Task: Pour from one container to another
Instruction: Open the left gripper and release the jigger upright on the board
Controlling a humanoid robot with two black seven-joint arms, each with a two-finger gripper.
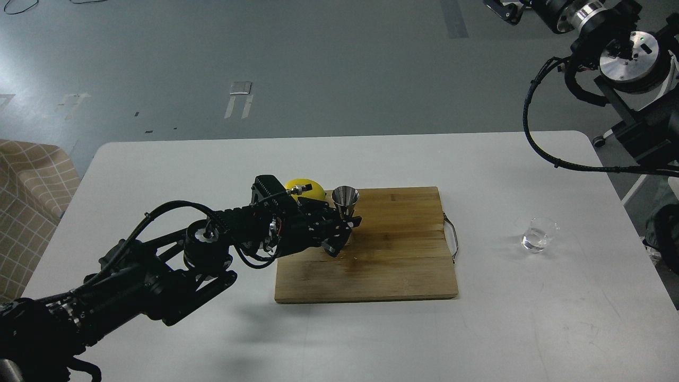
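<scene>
We are closing our left gripper (344, 229) around the jigger (345, 200) at the cutting board's (371, 265) far-left corner, fingers seemingly pinching its waist, while the glass cup (539, 234) is sitting untouched far right, pouring not started.

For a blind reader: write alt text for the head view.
The left gripper reaches the steel jigger on a wooden cutting board, a lemon behind it. A clear glass cup stands alone on the white table, right.
</scene>
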